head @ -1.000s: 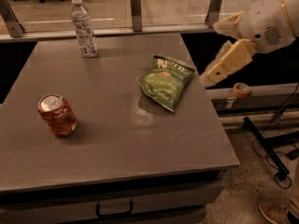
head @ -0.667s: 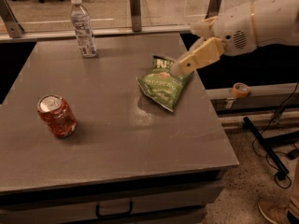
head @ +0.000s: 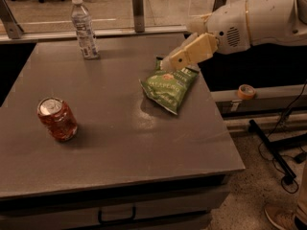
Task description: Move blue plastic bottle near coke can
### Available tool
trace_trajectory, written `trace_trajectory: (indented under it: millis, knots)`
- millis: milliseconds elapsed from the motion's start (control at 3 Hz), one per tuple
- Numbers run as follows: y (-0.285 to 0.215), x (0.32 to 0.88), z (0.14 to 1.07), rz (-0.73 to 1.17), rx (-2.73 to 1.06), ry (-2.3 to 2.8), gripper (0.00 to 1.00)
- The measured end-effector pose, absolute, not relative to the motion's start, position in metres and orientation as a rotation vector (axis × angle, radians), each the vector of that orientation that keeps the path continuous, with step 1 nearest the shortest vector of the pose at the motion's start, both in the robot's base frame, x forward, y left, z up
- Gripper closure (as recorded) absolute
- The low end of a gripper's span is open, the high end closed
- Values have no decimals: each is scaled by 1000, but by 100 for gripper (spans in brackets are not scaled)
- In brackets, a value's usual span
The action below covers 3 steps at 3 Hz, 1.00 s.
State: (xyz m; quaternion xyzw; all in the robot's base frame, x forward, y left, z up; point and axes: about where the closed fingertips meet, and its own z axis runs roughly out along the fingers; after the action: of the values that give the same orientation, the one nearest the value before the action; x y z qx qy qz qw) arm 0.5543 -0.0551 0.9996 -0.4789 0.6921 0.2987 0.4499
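Observation:
The blue plastic bottle (head: pixel 83 27), clear with a white cap and a whitish label, stands upright at the table's far left. The coke can (head: pixel 57 119), red with a silver top, stands near the table's left front. My gripper (head: pixel 175 61) reaches in from the right on a white arm and hovers over the top of the green chip bag. It is far to the right of the bottle and holds nothing that I can see.
A green chip bag (head: pixel 168 86) lies at the table's middle right. The grey table (head: pixel 120 143) has a drawer handle below its front edge. A tape roll (head: pixel 246 91) sits on a ledge to the right. Cables and a stand base lie on the floor.
My arm has swung left from beyond the table's right edge to above the chip bag. The bottle, the can and the bag have not moved.

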Motion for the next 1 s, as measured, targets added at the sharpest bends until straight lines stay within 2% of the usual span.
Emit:
trace_trajectory:
  millis: [333, 1000]
  knots:
    - [-27, 575, 974, 755, -1146, 1724, 0]
    - [33, 684, 954, 683, -991, 1696, 0]
